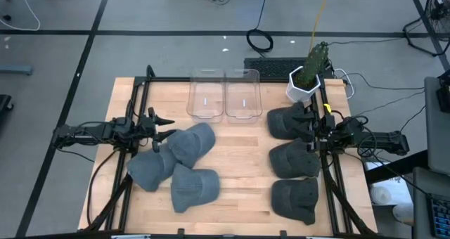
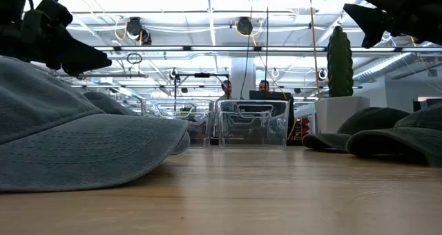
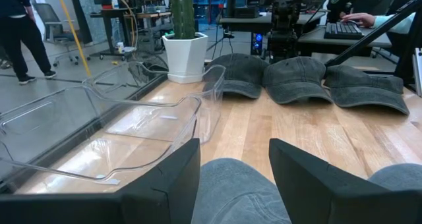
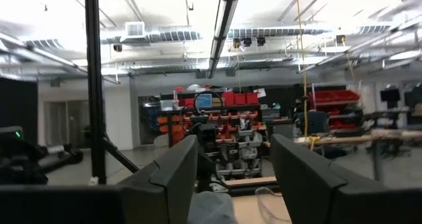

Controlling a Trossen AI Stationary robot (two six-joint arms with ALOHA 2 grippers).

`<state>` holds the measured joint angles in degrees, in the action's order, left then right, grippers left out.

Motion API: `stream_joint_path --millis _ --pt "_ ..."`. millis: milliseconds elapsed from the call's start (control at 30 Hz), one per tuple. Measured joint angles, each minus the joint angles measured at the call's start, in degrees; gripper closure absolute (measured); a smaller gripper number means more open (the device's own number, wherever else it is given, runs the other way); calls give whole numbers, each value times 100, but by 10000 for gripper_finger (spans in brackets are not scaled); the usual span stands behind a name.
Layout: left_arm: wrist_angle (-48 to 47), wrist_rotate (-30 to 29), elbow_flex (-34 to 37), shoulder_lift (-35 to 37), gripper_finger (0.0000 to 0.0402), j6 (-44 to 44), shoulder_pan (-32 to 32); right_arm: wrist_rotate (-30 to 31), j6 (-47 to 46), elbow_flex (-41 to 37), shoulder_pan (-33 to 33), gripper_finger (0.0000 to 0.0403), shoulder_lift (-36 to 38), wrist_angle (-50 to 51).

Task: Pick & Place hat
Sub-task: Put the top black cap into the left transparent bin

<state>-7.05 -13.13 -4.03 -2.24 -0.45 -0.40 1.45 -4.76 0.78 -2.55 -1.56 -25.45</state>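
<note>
Six hats lie on the wooden worktop: three blue-grey hats clustered at lower left of the high view, and three dark grey hats in a column at right. Two clear plastic bins stand side by side at upper centre, both apparently empty, with a potted cactus just to their right.

The left gripper sits at centre left of the high view, just beside the blue-grey cluster. In the left wrist view its fingers stand apart, with the crown of a blue-grey hat showing between them; nothing is clamped. The right gripper sits at right of the high view, over the topmost dark hat. In the right wrist view its fingers are likewise apart and hold nothing, the camera aimed level into the room.

Judged from this layout, the task is at its start: no hat is in a bin and none is lifted. The step in hand appears to be the right arm's approach to the topmost dark hat. The next move would call for lowering the fingers around the crown or brim, closing on the soft fabric, then lifting clear of the neighbours before carrying the hat to a bin.
</note>
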Motion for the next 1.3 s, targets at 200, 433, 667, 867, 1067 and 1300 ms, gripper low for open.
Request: stream_joint_path --millis 200,433,667,867,1067,1300 --pt "1 0 0 0 210 0 0 -143 -703 0 0 222 0 50" --pt "-3 0 0 0 210 0 0 -40 -1108 92 8 222 -23 132" --pt "3 0 0 -2 210 -1 0 2137 -922 1382 331 222 -1180 1860" --pt "-12 0 0 0 210 -1 -4 3914 -2016 3448 325 222 -3173 5149" --pt "-11 0 0 0 210 0 -4 2866 -3700 5293 -463 222 -4853 8890" --pt "-2 1 0 0 210 -2 -2 2097 -4704 5399 -1159 222 -5660 10938"
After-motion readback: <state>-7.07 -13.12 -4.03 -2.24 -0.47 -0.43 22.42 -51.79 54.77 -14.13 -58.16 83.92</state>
